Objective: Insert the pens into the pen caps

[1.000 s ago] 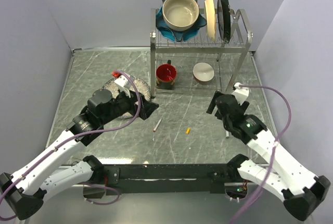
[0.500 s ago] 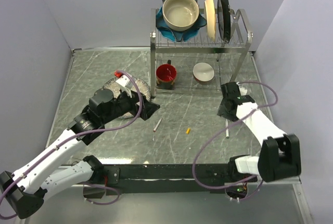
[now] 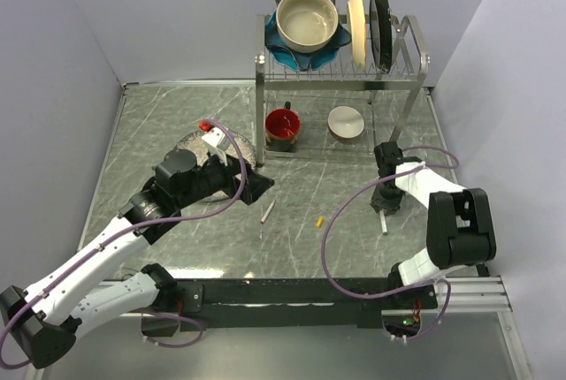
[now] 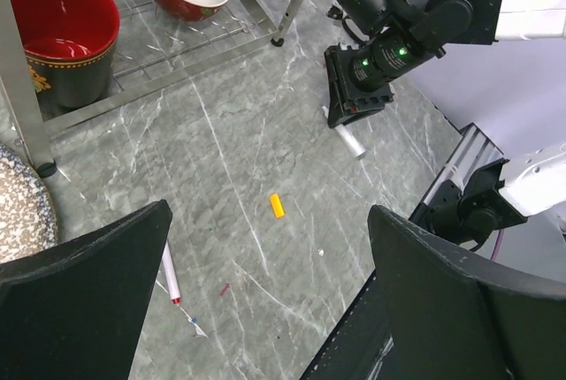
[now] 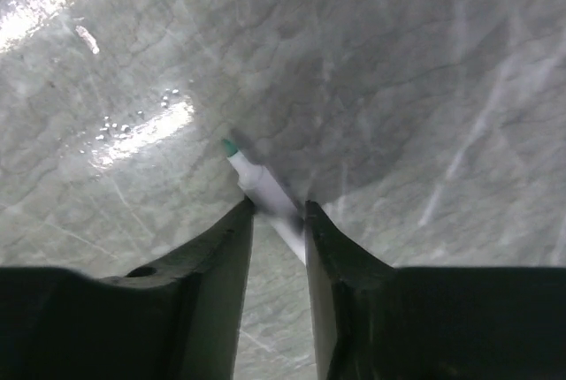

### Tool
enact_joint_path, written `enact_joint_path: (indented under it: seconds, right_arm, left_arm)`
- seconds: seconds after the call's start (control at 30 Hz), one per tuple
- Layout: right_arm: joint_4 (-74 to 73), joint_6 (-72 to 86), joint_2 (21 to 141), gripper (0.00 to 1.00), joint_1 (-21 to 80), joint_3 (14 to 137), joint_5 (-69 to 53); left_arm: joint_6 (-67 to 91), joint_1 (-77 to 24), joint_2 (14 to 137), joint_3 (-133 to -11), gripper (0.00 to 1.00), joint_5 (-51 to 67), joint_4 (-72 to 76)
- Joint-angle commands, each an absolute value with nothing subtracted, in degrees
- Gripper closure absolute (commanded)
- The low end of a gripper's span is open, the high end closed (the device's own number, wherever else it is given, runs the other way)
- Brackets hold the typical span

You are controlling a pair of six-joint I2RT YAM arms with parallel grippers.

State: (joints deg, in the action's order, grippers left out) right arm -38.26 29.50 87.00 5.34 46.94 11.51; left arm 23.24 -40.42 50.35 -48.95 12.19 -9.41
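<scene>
A: So, which step?
B: Pickup. The right hand (image 5: 276,212) is narrow around the green-tipped pen (image 5: 258,184), on the surface (image 3: 177,124) by the right leg of the rack (image 3: 403,119); grip unclear. Next: pinch firmly, lift level.

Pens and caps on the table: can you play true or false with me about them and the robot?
1. The left jaws are wide open. True.
2. The yellow cap is on a pen. False: it lies alone on the table.
3. The right jaws sit either side of the green pen. True.
4. The red cup is on top of the rack. False: it stands on the lower shelf.
5. The red pen is held. False: it lies on the table.
</scene>
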Motion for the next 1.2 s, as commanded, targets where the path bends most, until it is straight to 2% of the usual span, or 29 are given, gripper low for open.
enact_joint_path:
  seconds: [0.0, 0.1, 0.27, 0.3, 0.4, 0.57, 0.7, 0.8, 0.9, 1.03, 1.17]
  right_arm:
    - [-35.34, 27.86, 87.71, 0.70, 5.27, 48.69, 7.04]
    - [-34.28, 27.25, 87.54, 0.72, 5.71, 48.52, 5.19]
    - [-30.68, 27.33, 85.26, 0.88, 8.61, 46.76, 3.25]
    - [-30.15, 27.33, 84.21, 0.94, 9.14, 46.06, 3.16]
    - [-28.04, 27.07, 81.40, 1.00, 11.07, 45.00, 2.38]
    - [-25.67, 26.46, 75.16, 1.00, 17.12, 44.47, 2.20]
    - [-23.21, 26.63, 66.56, 1.00, 20.04, 43.24, -1.12]
    - [-21.63, 29.08, 60.41, 1.00, 20.21, 42.72, -7.61]
    - [-18.90, 31.01, 54.61, 1.00, 21.35, 42.19, -14.22]
    - [-12.60, 36.02, 48.35, 1.00, 22.32, 40.35, -23.70]
    - [-5.02, 42.09, 43.16, 1.00, 23.38, 36.75, -26.97]
  left_arm:
    - [23.03, -40.52, 49.39, -49.22, 0.01, 13.19, -7.11]
    - [22.76, -40.52, 49.13, -49.48, 0.01, 12.48, -7.82]
    - [22.85, -40.52, 47.99, -50.01, 0.01, 6.43, -9.67]
    - [23.55, -40.52, 47.64, -50.27, 0.01, 5.89, -10.36]
    - [26.53, -40.52, 46.76, -50.98, 0.00, 6.50, -11.77]
    - [35.76, -40.52, 47.10, -49.66, 0.03, 6.68, -14.06]
    - [42.88, -40.52, 49.30, -47.56, 0.07, 11.32, -12.05]
    - [44.03, -40.52, 49.74, -42.73, 0.11, 17.12, -2.49]
    - [45.43, -40.52, 51.41, -39.91, 0.22, 23.01, 6.99]
    - [47.98, -40.69, 55.80, -38.32, 0.23, 29.08, 16.69]
    - [50.70, -41.74, 61.78, -38.85, 0.27, 32.86, 23.01]
